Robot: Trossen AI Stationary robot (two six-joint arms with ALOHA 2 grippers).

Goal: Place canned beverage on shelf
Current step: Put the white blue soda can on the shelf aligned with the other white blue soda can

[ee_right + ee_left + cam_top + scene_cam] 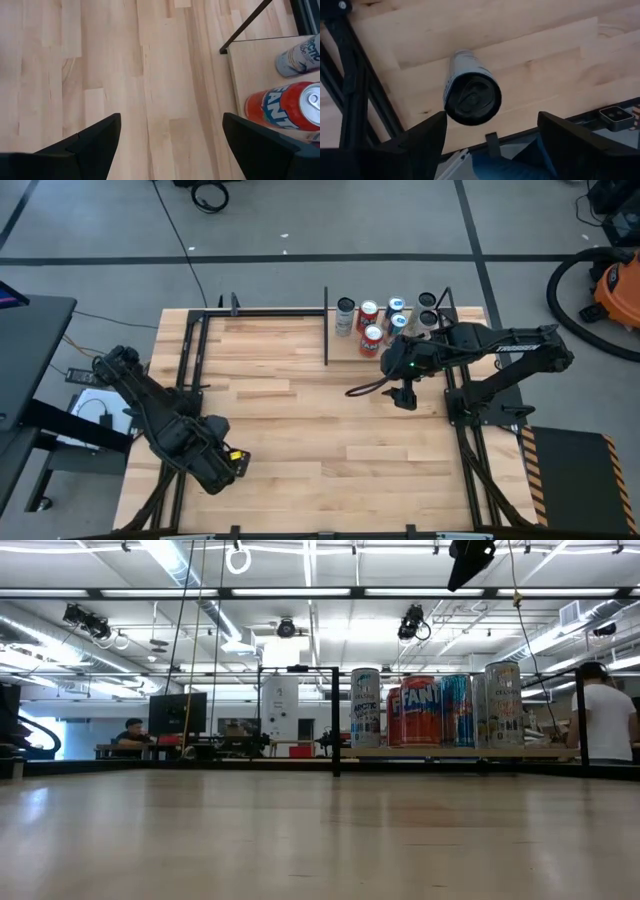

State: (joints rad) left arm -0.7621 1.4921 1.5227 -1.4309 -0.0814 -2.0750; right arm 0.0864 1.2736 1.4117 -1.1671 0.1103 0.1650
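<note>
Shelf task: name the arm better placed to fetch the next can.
Left. Its open gripper hovers over a loose can; the right gripper hangs open by the shelf, near only shelved cans.

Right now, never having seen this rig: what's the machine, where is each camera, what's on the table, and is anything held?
It's a robot with two dark arms at a wooden table. There are four pictures: one from overhead, one level with the tabletop, and one from a camera on each wrist. A pale shelf in one corner carries a cluster of cans, one of them a red Fanta. The right gripper hangs open and empty over the table beside the shelf. The left gripper is at the table's left side. Its wrist camera shows a dark can end-on just in front of it, but I can't tell whether it is gripped.
</note>
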